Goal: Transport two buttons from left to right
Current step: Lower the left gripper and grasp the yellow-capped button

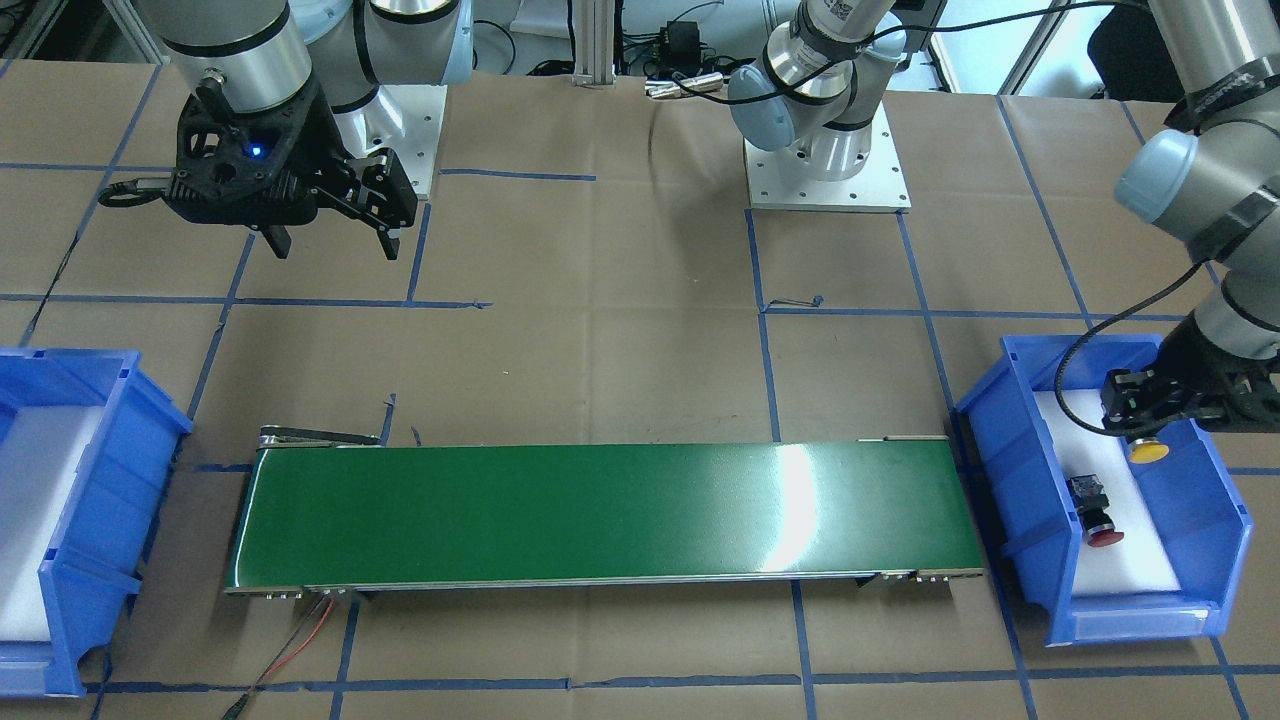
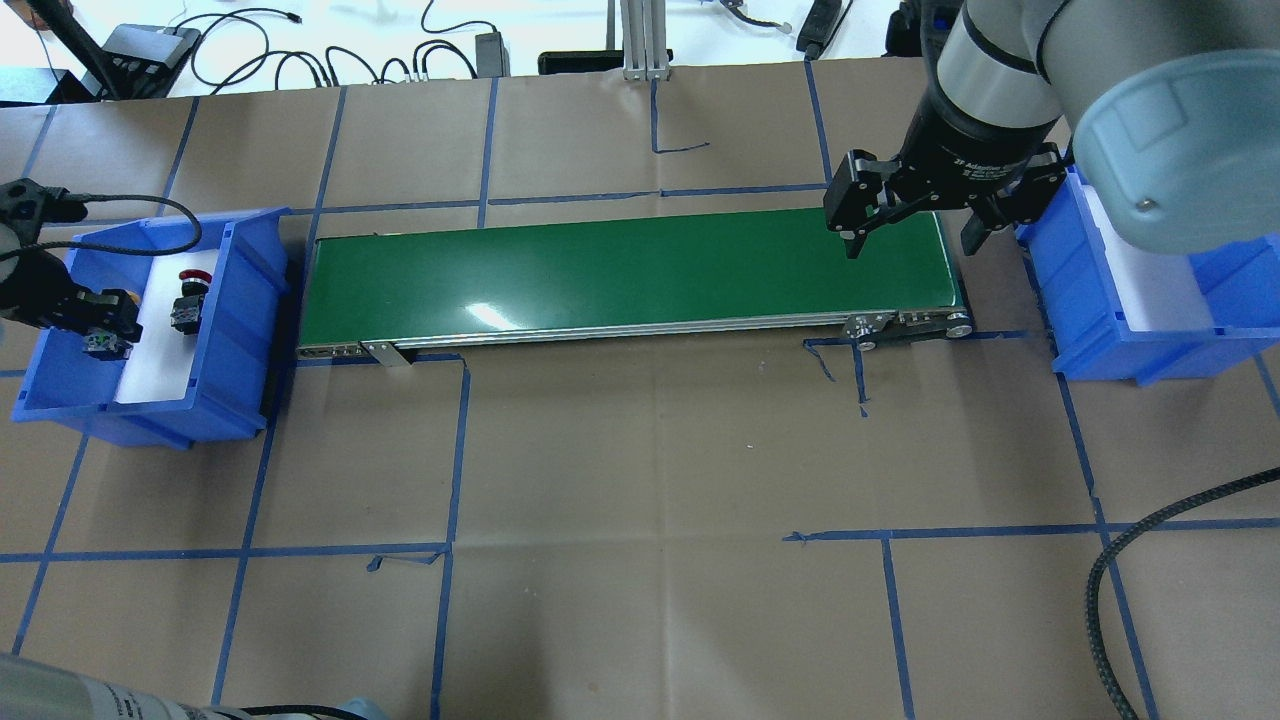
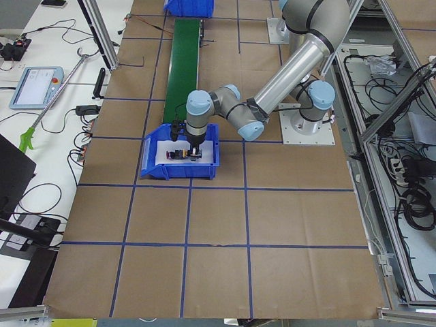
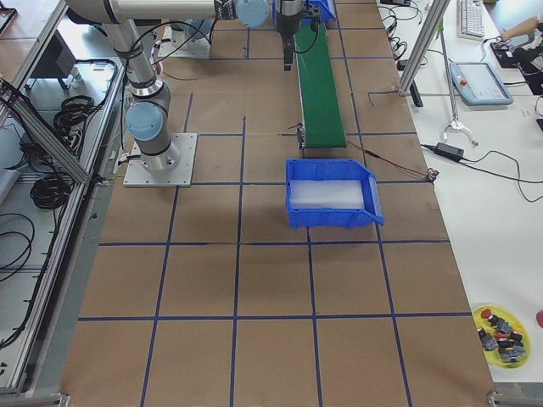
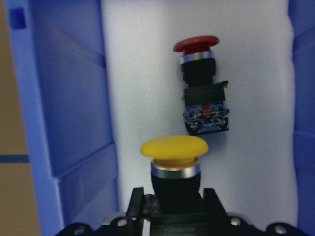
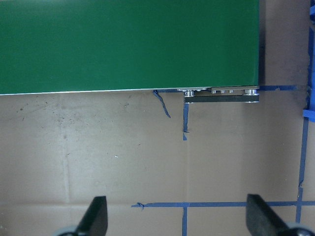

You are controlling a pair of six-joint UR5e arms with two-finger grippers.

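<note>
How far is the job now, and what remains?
Done: nothing yet; no button shows in the right bin or on the green belt. In hand: the left end effector grips the yellow button inside the left bin. Left: the red button lies in that bin; the right end effector hangs open over the table beside the belt.

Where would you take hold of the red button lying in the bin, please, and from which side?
Probably across its black neck, between cap and contact block, coming straight down: the red button lies on its side on the foam, so the neck's flanks are free, while the bin walls block a sideways approach.
</note>
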